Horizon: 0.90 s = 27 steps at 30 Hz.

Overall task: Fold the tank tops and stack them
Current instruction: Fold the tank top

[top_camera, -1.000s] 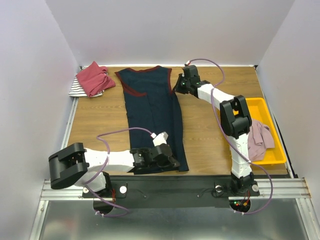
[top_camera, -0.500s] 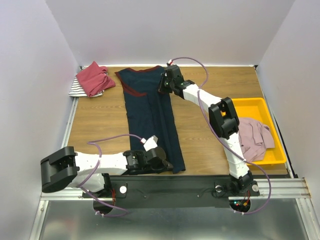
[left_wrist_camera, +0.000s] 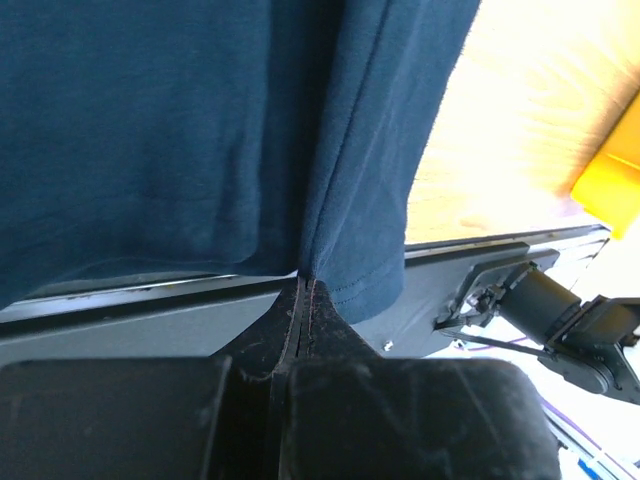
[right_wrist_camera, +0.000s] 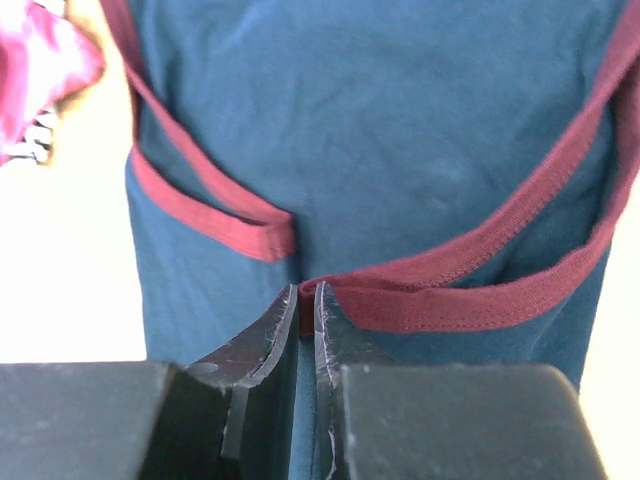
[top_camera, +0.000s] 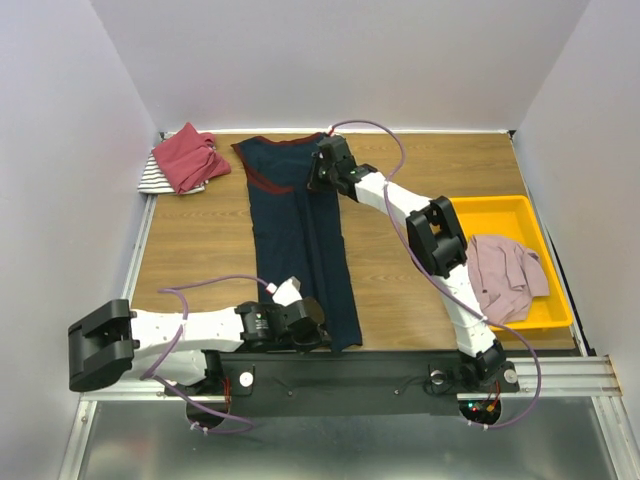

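The navy tank top point(top_camera: 298, 232) with maroon trim lies lengthwise on the table, its right side lifted and carried toward its middle. My left gripper point(top_camera: 305, 335) is shut on its bottom hem point(left_wrist_camera: 330, 270) at the near edge. My right gripper point(top_camera: 318, 178) is shut on the maroon armhole trim point(right_wrist_camera: 420, 300) at the far end. A red tank top point(top_camera: 188, 155) lies on a black-white striped one point(top_camera: 155, 180) at the far left corner. A pale pink one point(top_camera: 505, 272) lies in the yellow tray point(top_camera: 520, 215).
The yellow tray sits at the table's right edge. White walls close in the left, back and right. The black base rail point(top_camera: 350, 375) runs along the near edge. The right arm reaches across the far right part of the table.
Both grippers have moved left, each with the navy top's right edge in it, so the top is narrower and its right side lies over the middle.
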Each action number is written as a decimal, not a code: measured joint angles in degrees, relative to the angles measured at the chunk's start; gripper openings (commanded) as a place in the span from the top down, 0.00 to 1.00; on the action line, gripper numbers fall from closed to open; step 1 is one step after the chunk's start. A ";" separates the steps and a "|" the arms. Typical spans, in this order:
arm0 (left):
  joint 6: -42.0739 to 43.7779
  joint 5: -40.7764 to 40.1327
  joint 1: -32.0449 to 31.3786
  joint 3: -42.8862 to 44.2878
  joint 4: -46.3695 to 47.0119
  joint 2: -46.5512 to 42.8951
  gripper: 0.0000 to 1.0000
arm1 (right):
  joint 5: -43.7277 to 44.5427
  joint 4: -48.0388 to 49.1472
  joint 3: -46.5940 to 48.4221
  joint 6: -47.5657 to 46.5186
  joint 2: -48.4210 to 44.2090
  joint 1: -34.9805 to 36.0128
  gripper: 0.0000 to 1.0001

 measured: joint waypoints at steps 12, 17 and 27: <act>-2.69 -0.24 0.00 -1.79 -5.70 -4.72 1.00 | 0.07 -0.44 4.24 0.39 3.04 1.66 0.95; -3.74 -0.24 -0.04 -1.95 -6.69 -6.08 1.00 | 0.24 -0.48 4.55 0.63 4.39 1.70 0.94; -5.90 -1.53 -0.04 -2.64 -10.32 -9.05 0.91 | 0.00 -0.44 5.35 1.25 5.11 1.73 0.84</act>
